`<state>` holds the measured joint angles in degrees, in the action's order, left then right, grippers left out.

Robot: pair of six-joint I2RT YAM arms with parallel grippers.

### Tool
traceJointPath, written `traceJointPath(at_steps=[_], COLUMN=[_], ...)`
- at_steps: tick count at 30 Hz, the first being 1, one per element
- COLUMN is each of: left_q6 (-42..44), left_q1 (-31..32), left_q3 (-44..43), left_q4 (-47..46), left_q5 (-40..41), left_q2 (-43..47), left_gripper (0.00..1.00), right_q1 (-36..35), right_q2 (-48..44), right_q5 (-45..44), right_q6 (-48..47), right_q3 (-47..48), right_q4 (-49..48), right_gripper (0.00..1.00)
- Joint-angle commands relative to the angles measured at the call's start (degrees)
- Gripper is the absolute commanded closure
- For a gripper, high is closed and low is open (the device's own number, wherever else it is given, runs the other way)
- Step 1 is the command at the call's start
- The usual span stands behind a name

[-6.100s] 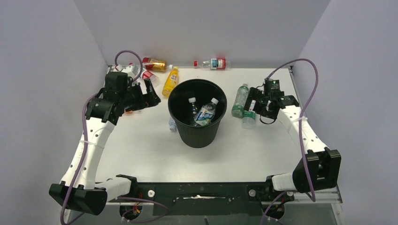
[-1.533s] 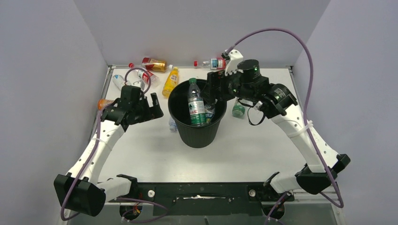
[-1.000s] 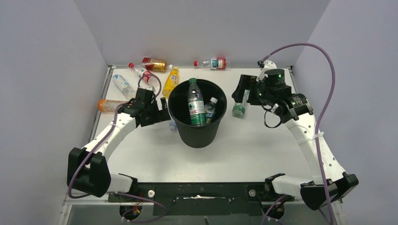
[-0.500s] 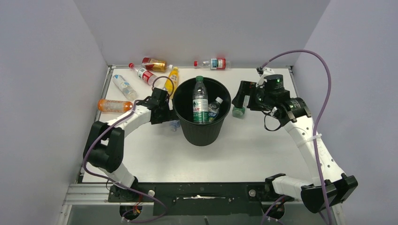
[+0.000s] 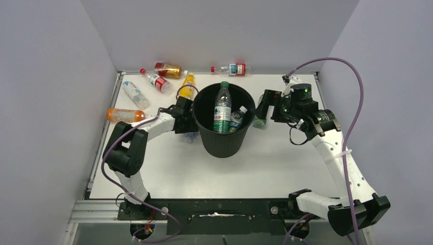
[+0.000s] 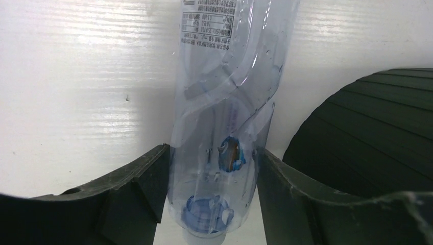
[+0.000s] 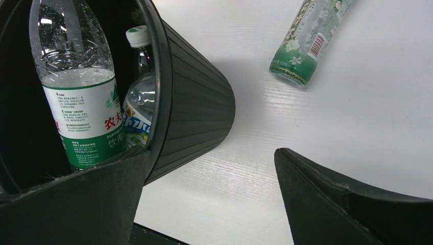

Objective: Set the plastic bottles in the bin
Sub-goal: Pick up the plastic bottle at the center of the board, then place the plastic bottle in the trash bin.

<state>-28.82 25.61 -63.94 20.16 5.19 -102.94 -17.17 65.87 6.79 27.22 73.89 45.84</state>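
Observation:
The black bin point(image 5: 223, 138) stands mid-table and holds a green-labelled bottle point(image 5: 222, 106) upright and another bottle point(image 5: 237, 117). My left gripper point(image 5: 186, 122) is low against the bin's left wall. In the left wrist view the left gripper point(image 6: 212, 158) is closed on a clear blue-capped bottle point(image 6: 224, 102) lying on the table, cap toward the camera. My right gripper point(image 5: 262, 105) is open and empty at the bin's right rim, over a green-labelled bottle point(image 5: 259, 120) lying there. That bottle also shows in the right wrist view point(image 7: 306, 43), beyond the right gripper point(image 7: 212, 158).
More bottles lie at the back left: an orange one point(image 5: 121, 115), a blue-white one point(image 5: 135, 94), a red-labelled one point(image 5: 159, 81), an amber one point(image 5: 168, 70) and a yellow one point(image 5: 187, 88). A red-labelled one point(image 5: 232, 69) lies against the back wall.
My left gripper has slid right to the bin's left wall and come around the clear bottle. The bin has shifted slightly right. My right gripper has dropped the green-labelled bottle in and pulled back right.

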Motion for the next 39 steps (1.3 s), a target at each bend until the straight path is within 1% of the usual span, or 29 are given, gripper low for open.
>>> traceJointPath(at_steps=[1,3,6,10,12,17,20,24,27,31,34,39], left_q6=[0.6,0.4,-0.2,-0.9,-1.1,-1.5,-1.4,-1.1,-1.1,-0.6,-0.6,-1.1], left_q1=[0.8,0.8,0.8,0.7,0.6,0.3,0.3,0.2,0.3,0.3,0.8,2.7], left_q3=[0.3,1.1,2.1,3.3,2.6,-2.4,-8.3,-16.8,-22.7,-29.8,-33.1,-36.2], left_q4=[-3.0,-1.9,1.0,5.6,9.4,17.8,22.4,26.5,27.3,27.5,26.5,24.0], left_q5=[0.8,0.8,1.0,0.8,0.6,0.5,0.4,-0.2,-1.0,-3.2,-4.8,-6.1], left_q2=[1.7,3.5,7.6,15.7,20.4,28.5,30.9,31.6,31.6,28.7,26.2,23.5], left_gripper=[0.48,0.50,0.51,0.51,0.51,0.51,0.51,0.51,0.51,0.51,0.51,0.51], right_q1=[0.9,1.0,1.2,1.7,2.1,2.6,2.8,2.9,3.0,3.1,3.1,3.2], right_q2=[-1.6,-1.6,-1.7,-1.9,-2.0,-2.5,-2.9,-3.3,-3.5,-3.9,-4.1,-4.4], right_q5=[0.8,1.1,1.2,1.3,1.3,1.4,1.5,1.6,1.8,1.9,2.1,1.8], right_q6=[-0.5,-0.5,-0.5,-0.8,-1.0,-1.2,-1.2,-1.1,-1.0,-0.8,-0.7,-0.7], right_q3=[-0.8,-1.1,-1.3,-1.3,-1.2,-0.8,-0.7,-0.6,-0.5,-0.7,-0.7,-0.7], right_q4=[-2.4,-2.6,-2.6,-2.5,-2.1,-1.6,-1.5,-1.2,-1.2,-1.3,-1.2,-0.9], right_gripper=[0.02,0.02,0.02,0.02,0.02,0.02,0.02,0.02,0.02,0.02,0.02,0.02])
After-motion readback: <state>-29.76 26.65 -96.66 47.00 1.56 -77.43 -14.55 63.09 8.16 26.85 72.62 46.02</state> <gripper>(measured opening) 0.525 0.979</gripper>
